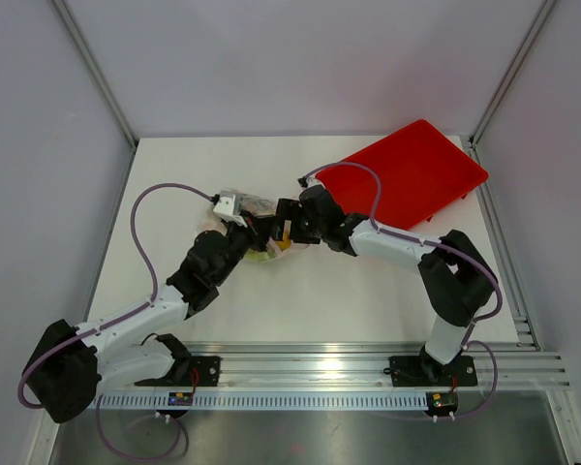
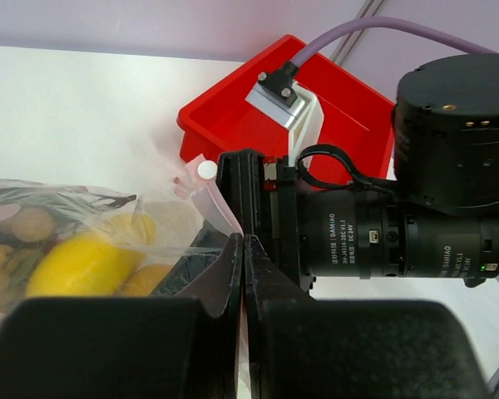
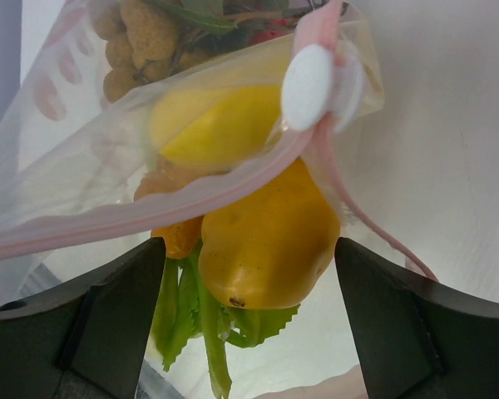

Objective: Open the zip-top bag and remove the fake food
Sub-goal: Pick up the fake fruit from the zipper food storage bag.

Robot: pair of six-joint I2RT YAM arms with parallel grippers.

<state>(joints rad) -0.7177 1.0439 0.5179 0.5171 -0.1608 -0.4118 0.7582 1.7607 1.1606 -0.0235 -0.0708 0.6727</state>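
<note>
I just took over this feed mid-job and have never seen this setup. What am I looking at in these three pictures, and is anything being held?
Two robot arms, left and right, are bolted at the near edge of a white table. The overhead picture looks down from behind them. The other two come from a camera on each wrist, showing that arm's own black pincer fingers at the bottom. At the table's far right sits a red tray; in the middle is the zip-top bag of fake food. The left pincer is shut, apparently pinching the bag's edge. The right pincer is open, its fingers either side of an orange-yellow piece and green celery at the bag's open mouth, gripping nothing yet.
</note>
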